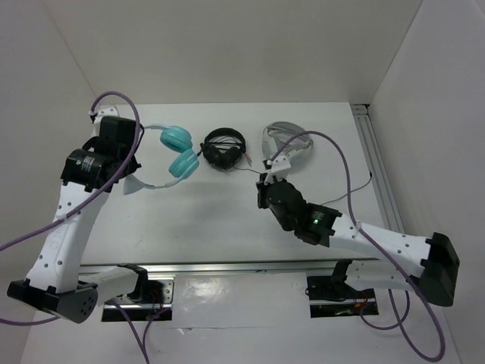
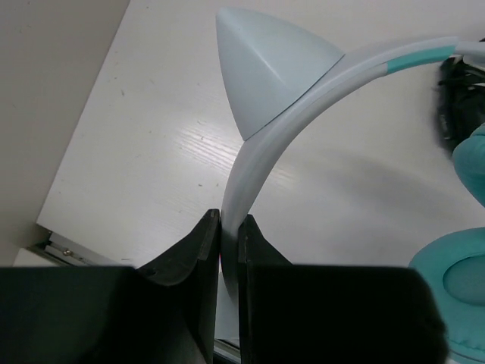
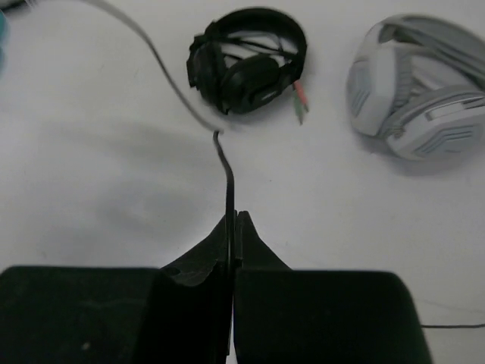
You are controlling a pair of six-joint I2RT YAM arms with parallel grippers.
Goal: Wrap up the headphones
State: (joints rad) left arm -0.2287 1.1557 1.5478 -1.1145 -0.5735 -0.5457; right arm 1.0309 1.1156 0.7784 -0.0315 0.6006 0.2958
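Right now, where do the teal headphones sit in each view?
Top external: teal headphones upper left.
Left wrist: headband centre, pinched by the left gripper; cups at right edge.
Right wrist: mostly their black cable, centre, pinched by the right gripper.
Landmark: black headphones, just right of the teal pair; top centre in right wrist.

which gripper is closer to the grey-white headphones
Right. The right gripper sits close on the near side of the grey-white headphones, holding a black cable; the left gripper is far to their left, clamped on the teal headphones' headband.
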